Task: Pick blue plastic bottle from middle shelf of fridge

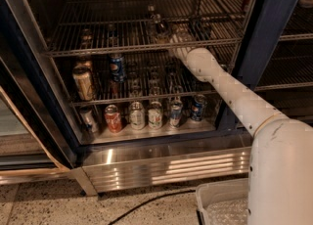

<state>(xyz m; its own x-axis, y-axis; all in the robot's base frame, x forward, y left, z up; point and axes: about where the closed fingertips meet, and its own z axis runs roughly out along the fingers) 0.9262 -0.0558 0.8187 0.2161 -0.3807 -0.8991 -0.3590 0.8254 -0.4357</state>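
Gripper: the pale gripper (177,41) sits in the upper middle of the frame, beneath the upper metal wire rack (98,47) inside the cooler.
Jaws: I cannot tell whether they are parted or closed.
Bottle: the tall clear plastic bottle (156,26), with its pale label, stands upright on the shelf below that rack, just left of the gripper. Whether the two touch I cannot make out.
Arm: the white jointed arm (234,97) rises from the bulky white body at the lower right. It runs diagonally up and left to the rack, passing in front of the shelf below.
Fridge: the large drinks fridge with dark navy door frames (274,33) fills the upper two thirds of the frame, its inside open to view.
Shelf below: a short blue Pepsi can (116,67) stands left of centre. A tan can (83,83) is further left and nearer the front.
Bottom row: a red can (113,119) stands at the left. Beside it come two white cans (145,116), then two blue-and-silver cans (187,110) close to the arm.
Base: a ribbed stainless-steel panel (166,168) runs under the bottom row.
Floor: a black cable (146,202) trails over the speckled floor at the bottom centre. A white bin (220,202) sits at the lower right, against the robot's body.
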